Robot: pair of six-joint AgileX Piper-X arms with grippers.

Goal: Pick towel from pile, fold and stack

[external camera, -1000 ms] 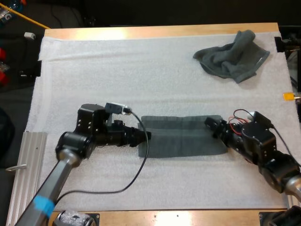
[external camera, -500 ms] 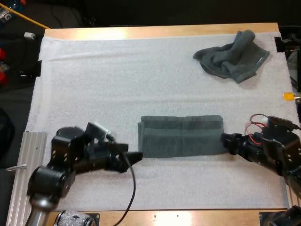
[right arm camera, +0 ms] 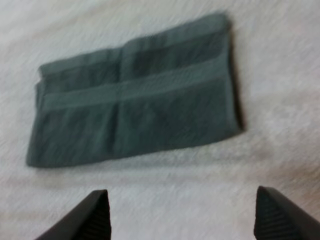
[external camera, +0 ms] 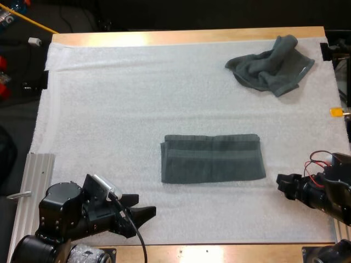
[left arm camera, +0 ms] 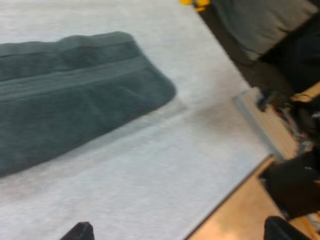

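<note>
The folded towel [external camera: 213, 158] lies flat in the middle of the white mat [external camera: 137, 98], and neither gripper touches it. The crumpled towel [external camera: 271, 70] sits at its 1 o'clock, near the mat's far corner. The left gripper [external camera: 145, 212] is at the folded towel's 7 o'clock, fingers wide apart and empty. The right gripper [external camera: 281, 185] is at its 4 o'clock, likewise wide and empty.

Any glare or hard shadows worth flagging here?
High view: glare on the table along its far wooden edge, white mat evenly lit. Right wrist view: the folded towel throws a thin dark shadow along one short edge. Left wrist view: faint shadow beside it.
</note>
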